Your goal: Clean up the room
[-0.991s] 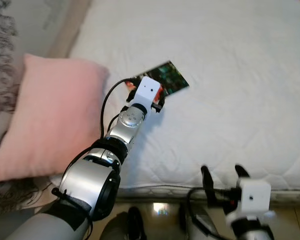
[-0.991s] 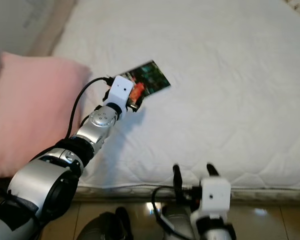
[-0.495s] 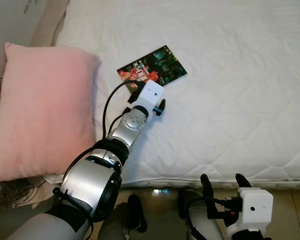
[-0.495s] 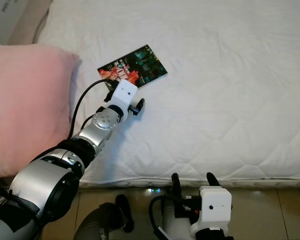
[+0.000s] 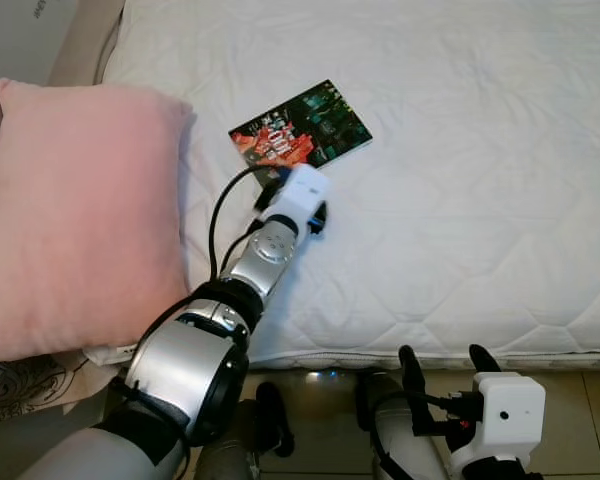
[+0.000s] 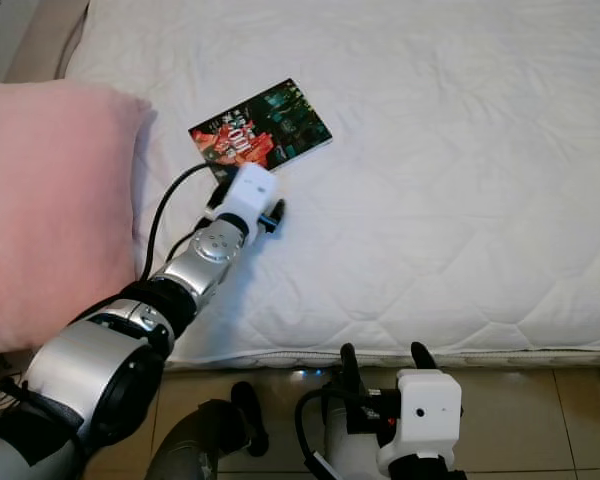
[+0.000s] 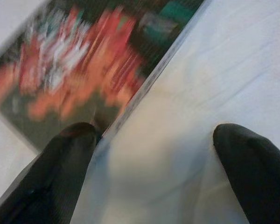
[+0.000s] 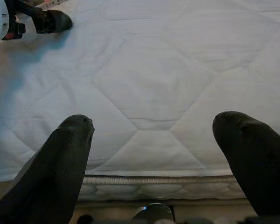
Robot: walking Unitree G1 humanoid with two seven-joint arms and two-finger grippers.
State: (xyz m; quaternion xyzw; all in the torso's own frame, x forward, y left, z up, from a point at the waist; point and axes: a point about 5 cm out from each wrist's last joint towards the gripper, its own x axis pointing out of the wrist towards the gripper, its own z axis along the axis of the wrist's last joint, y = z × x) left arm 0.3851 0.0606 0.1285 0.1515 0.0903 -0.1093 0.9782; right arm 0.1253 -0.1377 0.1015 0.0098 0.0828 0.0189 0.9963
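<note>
A book with a dark red-and-green cover lies flat on the white mattress, a little to the right of the pink pillow. My left gripper hovers low over the mattress just at the book's near edge. It is open and holds nothing. In the left wrist view one fingertip touches or nearly touches the book's edge, and the other rests over bare mattress. My right gripper stands open and empty at the bed's front edge, above the floor.
A large pink pillow lies at the bed's left end. The mattress's piped front edge runs just ahead of the right gripper. Tiled floor and my own legs lie below it. Patterned fabric sits under the pillow.
My left gripper has come down lower, to just off the book's near edge. The camera has shifted too. The book lies as before.
</note>
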